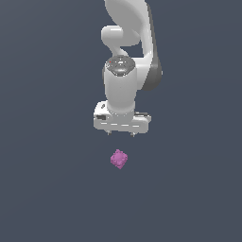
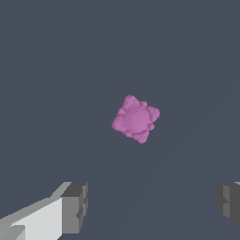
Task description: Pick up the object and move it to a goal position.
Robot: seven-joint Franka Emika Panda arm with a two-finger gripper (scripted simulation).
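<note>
While the gripper (image 1: 121, 133) hangs above the magenta-pink lumpy chunk (image 1: 119, 159) with fingers (image 2: 75, 207) wide apart, risk lies in misalignment — the bumpy, rotated chunk can slip sideways on closure.

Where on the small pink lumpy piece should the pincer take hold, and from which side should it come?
Probably from straight above, closing across the middle of the pink piece. It is a roughly cube-like chunk lying alone on the dark floor, much narrower than the open pincer, so its fingers can pass down on either side. Its faces sit turned, so rotating the wrist to meet two opposite flatter sides may help.
</note>
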